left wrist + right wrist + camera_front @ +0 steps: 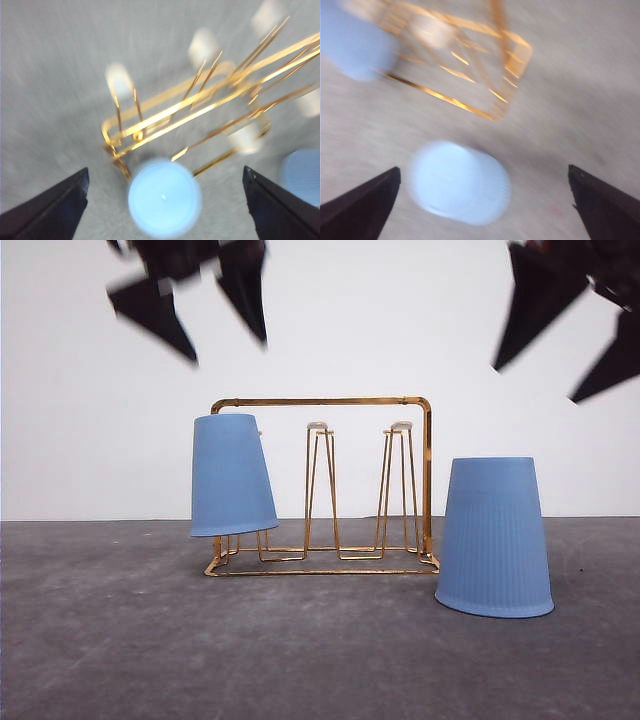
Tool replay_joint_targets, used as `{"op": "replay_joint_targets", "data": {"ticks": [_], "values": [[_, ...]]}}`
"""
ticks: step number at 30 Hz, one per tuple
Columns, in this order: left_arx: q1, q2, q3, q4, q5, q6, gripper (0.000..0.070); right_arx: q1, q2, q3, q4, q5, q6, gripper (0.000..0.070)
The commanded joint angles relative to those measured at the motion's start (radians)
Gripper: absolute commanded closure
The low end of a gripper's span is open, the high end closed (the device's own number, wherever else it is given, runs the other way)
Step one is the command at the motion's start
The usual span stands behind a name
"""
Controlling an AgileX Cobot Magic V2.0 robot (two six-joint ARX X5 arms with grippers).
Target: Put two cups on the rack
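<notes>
The thin gold-coloured wire rack (pixel 322 490) stands on a rectangular base, with an arched top bar of rounded tubing and slim upright prong pairs capped in white. One light-blue tapered plastic cup (pixel 231 476) hangs upside down and slightly tilted over the prongs at the rack's left end, its rim clear of the table. Its surface looks smooth and matte in the front view. The second light-blue plastic cup (pixel 494 537), finely ribbed with vertical lines, stands upside down on the table just beside the rack's right end and nearer the camera.

The table (pixel 150 640) is a dark grey, mottled, matte surface like stone or felt. Behind the rack rises a plain white wall (pixel 90 390).

High above the rack's left end, the left gripper (pixel 205 302) hovers with its black pointed fingers spread apart and holding nothing. Its wrist view looks down, blurred, on the hung cup's closed base. Above the standing cup, the right gripper (pixel 565 335) hangs likewise wide apart and empty.
</notes>
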Motion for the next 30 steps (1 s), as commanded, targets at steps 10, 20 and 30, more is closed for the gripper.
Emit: {"op": "replay_joint_targets", "data": {"ticks": [10,20,30], "values": [[0.05,-0.073,0.034,-0.281,-0.088,0.035,0.0115,0.165,0.07,0.011,0.021,0.123,-0.001,0.0017],[0.094,-0.184,-0.279,-0.233,-0.079,-0.025,0.0115,0.19,0.221,0.011,0.053,0.162,0.0,0.0017],[0.08,-0.422,-0.606,-0.148,-0.078,-0.074,0.0115,0.19,0.306,0.011,0.055,0.168,-0.004,0.024]]}}
